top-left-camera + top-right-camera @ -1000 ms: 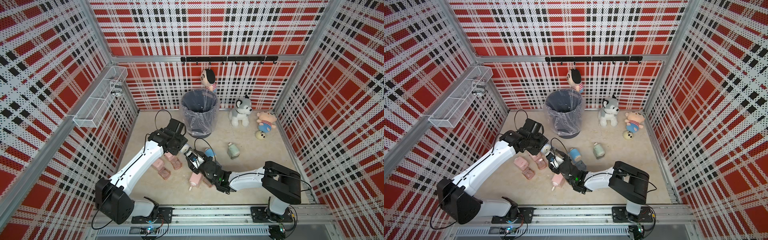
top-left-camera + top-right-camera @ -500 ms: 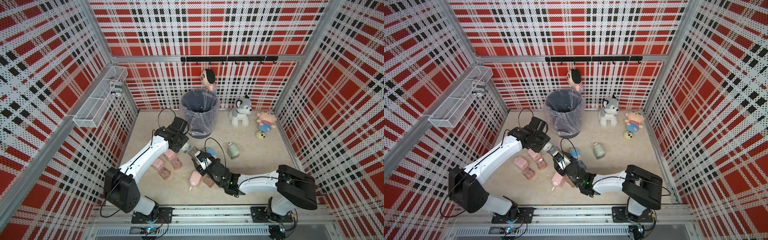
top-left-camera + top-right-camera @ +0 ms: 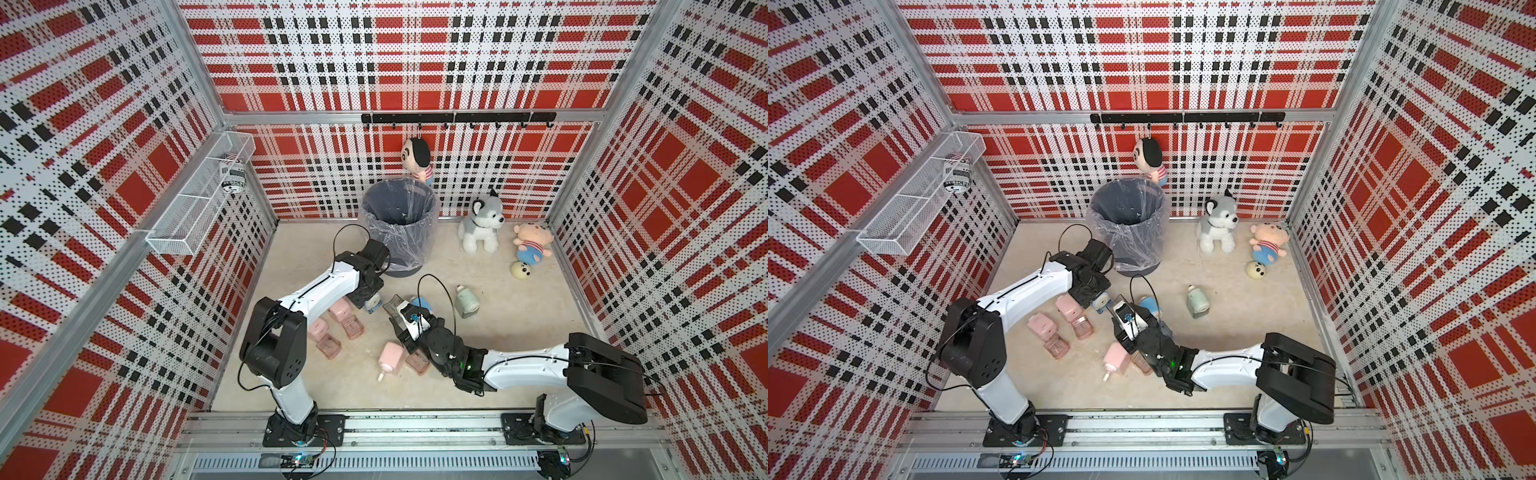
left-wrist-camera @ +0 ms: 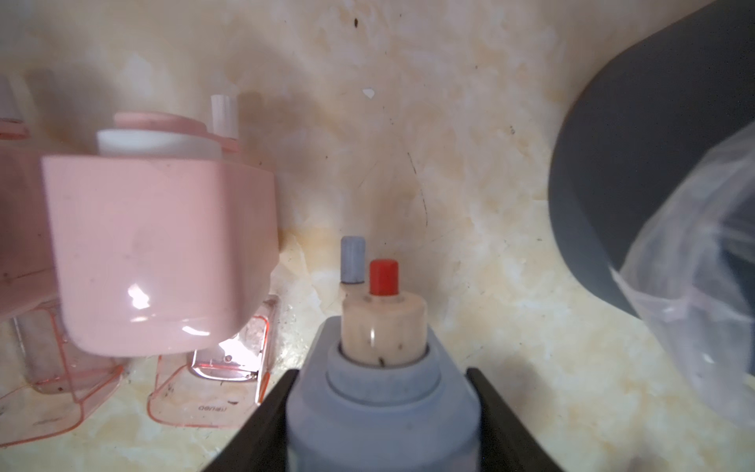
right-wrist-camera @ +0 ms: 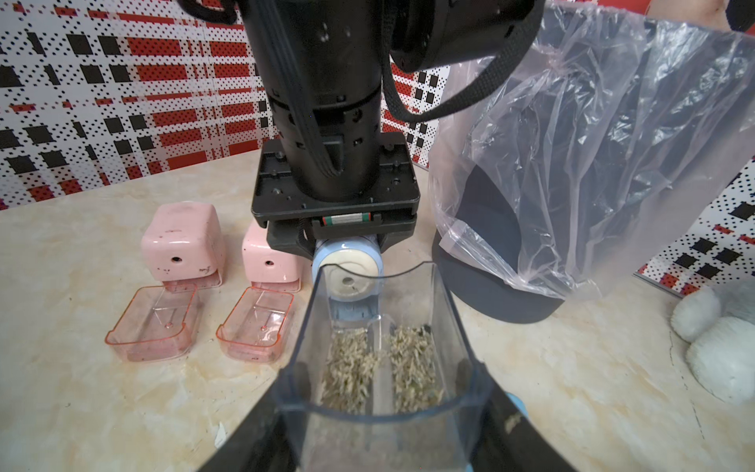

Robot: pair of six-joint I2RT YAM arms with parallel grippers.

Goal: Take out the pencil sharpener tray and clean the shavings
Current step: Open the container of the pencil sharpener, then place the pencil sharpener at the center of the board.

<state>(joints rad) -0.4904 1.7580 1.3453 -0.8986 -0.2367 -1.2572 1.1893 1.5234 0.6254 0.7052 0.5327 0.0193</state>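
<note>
Right hand pinches the clear tray of shavings, just in front of the blue sharpener, which the left hand holds above the tabletop. Both arms reach low beside the bin.

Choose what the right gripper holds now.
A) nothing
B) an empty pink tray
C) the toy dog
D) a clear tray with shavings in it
D: in the right wrist view the right gripper is shut on the clear tray, and pale shavings lie on its bottom; the left gripper holds the blue sharpener.
</note>
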